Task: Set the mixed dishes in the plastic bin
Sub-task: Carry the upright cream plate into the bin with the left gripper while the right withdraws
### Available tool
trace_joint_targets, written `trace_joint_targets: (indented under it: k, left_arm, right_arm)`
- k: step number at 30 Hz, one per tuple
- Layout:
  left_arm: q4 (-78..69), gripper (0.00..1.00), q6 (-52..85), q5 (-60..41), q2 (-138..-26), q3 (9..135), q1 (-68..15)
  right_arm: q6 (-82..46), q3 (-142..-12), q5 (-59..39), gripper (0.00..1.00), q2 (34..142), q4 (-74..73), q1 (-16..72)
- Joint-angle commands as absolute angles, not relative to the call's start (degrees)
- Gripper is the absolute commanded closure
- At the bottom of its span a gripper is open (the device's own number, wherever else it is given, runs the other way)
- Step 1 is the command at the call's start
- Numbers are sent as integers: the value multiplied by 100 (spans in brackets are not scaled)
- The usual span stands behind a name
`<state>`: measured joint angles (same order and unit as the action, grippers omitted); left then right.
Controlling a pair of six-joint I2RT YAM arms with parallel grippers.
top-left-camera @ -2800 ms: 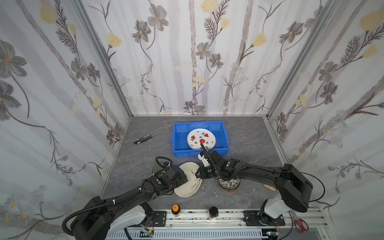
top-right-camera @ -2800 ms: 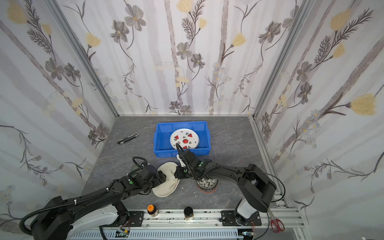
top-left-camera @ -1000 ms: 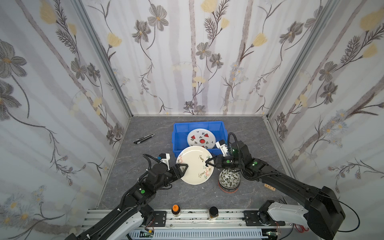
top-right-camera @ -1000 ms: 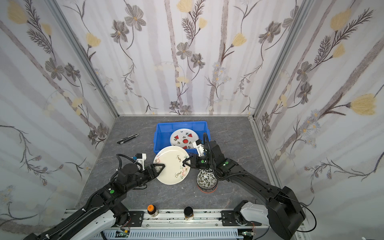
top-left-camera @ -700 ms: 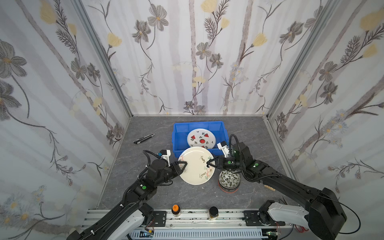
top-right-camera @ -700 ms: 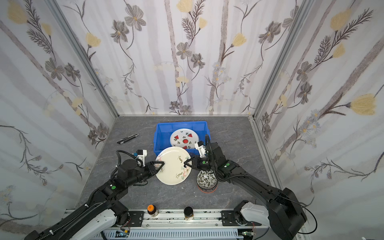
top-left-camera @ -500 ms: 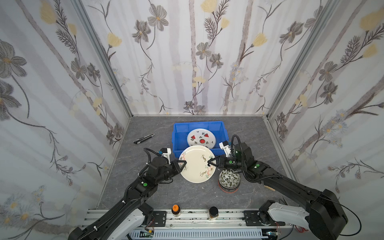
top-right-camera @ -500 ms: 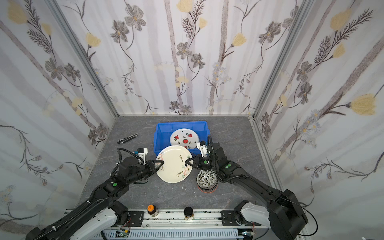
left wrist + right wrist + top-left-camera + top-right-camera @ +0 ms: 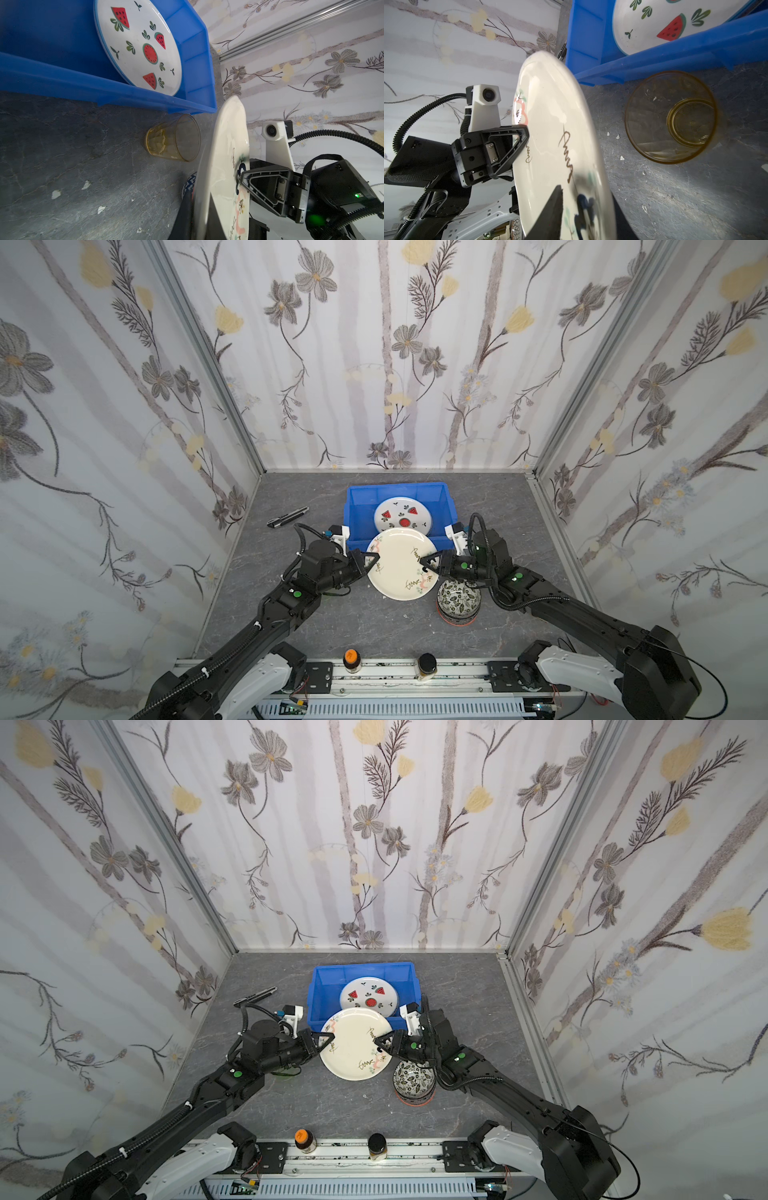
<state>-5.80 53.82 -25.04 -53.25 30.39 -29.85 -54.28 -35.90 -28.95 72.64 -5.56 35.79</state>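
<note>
A cream plate (image 9: 401,564) (image 9: 357,1044) hangs tilted above the table, just in front of the blue plastic bin (image 9: 353,506) (image 9: 318,986). My left gripper (image 9: 371,562) (image 9: 199,212) is shut on the plate's left rim. My right gripper (image 9: 424,565) (image 9: 585,209) straddles the right rim with its jaws slightly parted, the upper finger lifted off the plate's face. A white watermelon plate (image 9: 401,516) lies in the bin. An amber tumbler (image 9: 174,138) (image 9: 670,117) stands on the table under the held plate, next to the bin's front wall. A stack of bowls with a black-white leaf bowl on top (image 9: 459,597) sits below my right gripper.
A black pen-like tool (image 9: 288,517) lies left of the bin. Two small jars, orange-lidded (image 9: 351,657) and black-lidded (image 9: 427,663), stand on the front rail. Flowered walls close in the left, back and right sides.
My left gripper has closed on the plate's left rim. The right jaws have parted from their grip on the right rim. The plate has drifted a little toward the bin.
</note>
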Motion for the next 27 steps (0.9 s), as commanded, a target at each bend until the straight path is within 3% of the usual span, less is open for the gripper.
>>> trace_joint_targets:
  k: [1,10,17,20,24,27]
  left_arm:
    - [-1316,100,5270,-2912,-5445,3280,-2896]
    - [-1334,100,5073,-2805,-5890,3878,-2570]
    - [-1336,100,4799,-2112,-6661,4570,-2479]
    - [-1336,100,4683,-1786,-7075,4916,-2470]
    - [-1371,100,4581,-1382,-7681,5323,-2461]
    - [-1426,100,4555,-1198,-8109,5544,-2461]
  right_arm:
    - [-5265,-3582,-2802,59,7162,-680,3534]
    - [-5187,-3440,-2526,49,6753,-416,3417]
    - [-4887,-3480,-2119,41,6145,248,3326]
    - [-4744,-3526,-1866,29,5845,635,3304]
    - [-4608,-3485,-1449,4,5459,1056,3293]
    - [-4605,-3405,-1237,0,5190,1252,3295]
